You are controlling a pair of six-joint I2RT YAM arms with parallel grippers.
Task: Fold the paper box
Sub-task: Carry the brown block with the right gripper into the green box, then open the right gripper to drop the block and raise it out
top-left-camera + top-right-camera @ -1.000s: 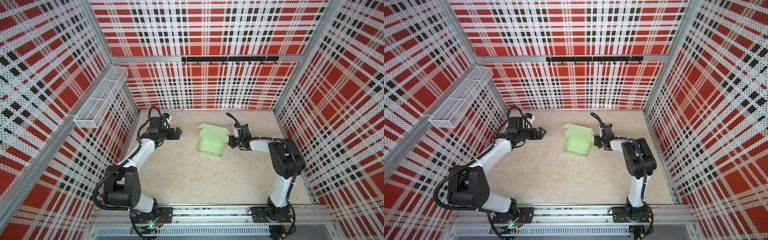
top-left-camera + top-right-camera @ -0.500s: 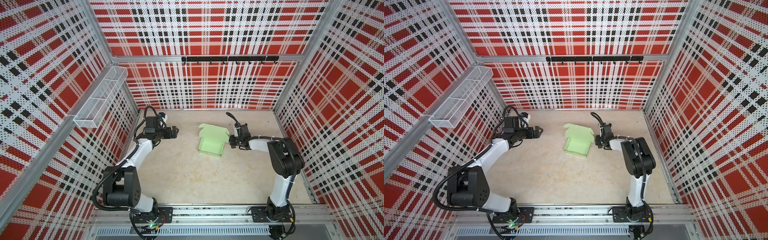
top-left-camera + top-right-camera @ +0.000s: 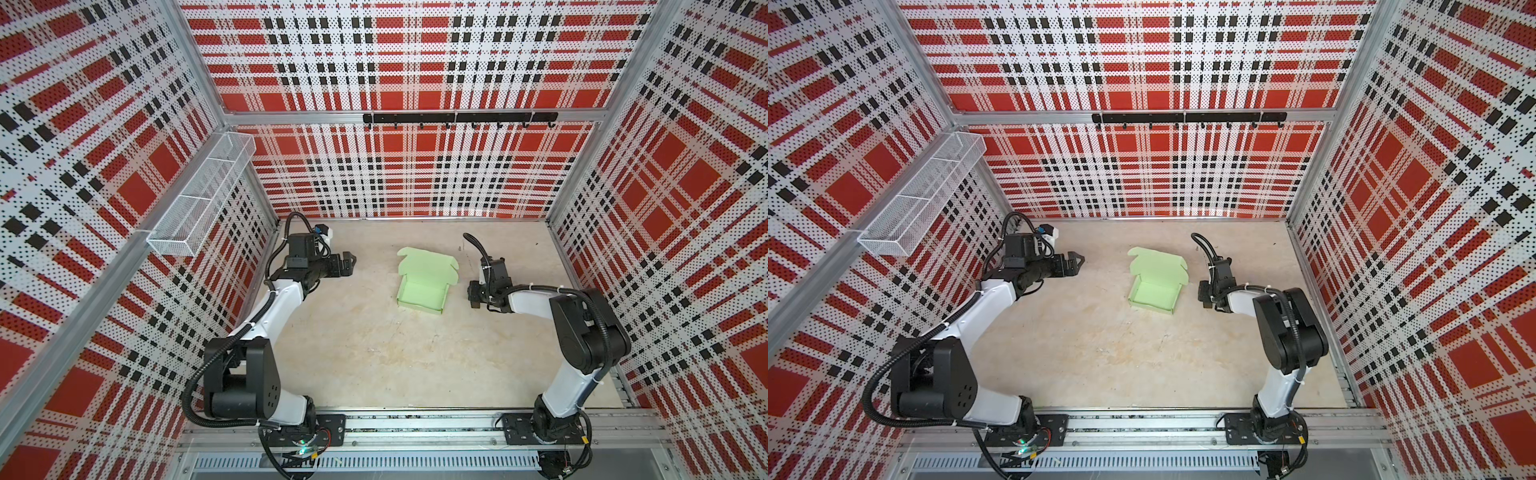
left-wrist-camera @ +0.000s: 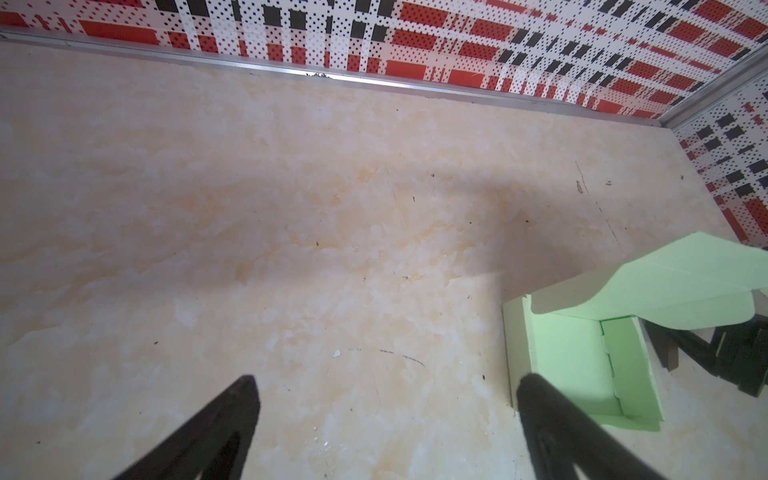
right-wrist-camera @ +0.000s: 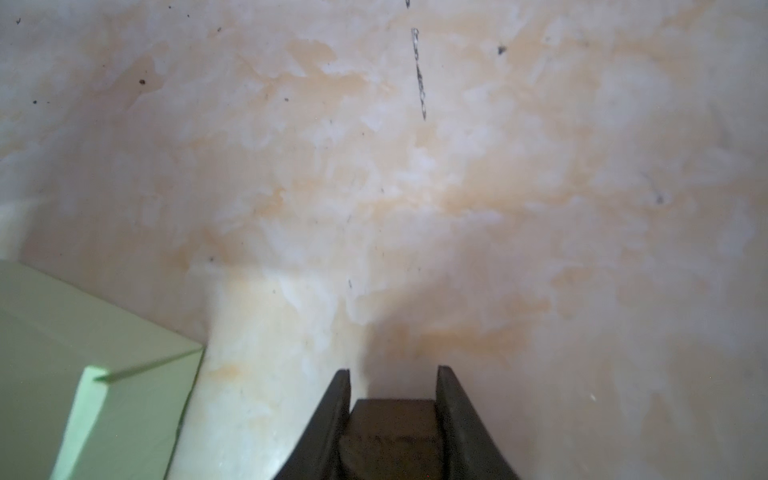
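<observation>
Top views, both: paper box [image 3: 422,286] lies open between the pincers, near right pincer [image 3: 473,296], well apart from left pincer [image 3: 352,263], whose jaws are wide apart. Right jaws narrow, dark brown bit [image 5: 392,432] between; clamped? can't tell. Risk: unbraced box skids w/ any lid push.

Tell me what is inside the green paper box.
The paper box tray shows only its bare green floor; the strip beneath the raised lid is covered.

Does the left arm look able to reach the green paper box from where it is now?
Probably yes. The left tool stands open, and only bare table lies between it and the paper box. The right tool sits on the box's other side, apart from it.
</observation>
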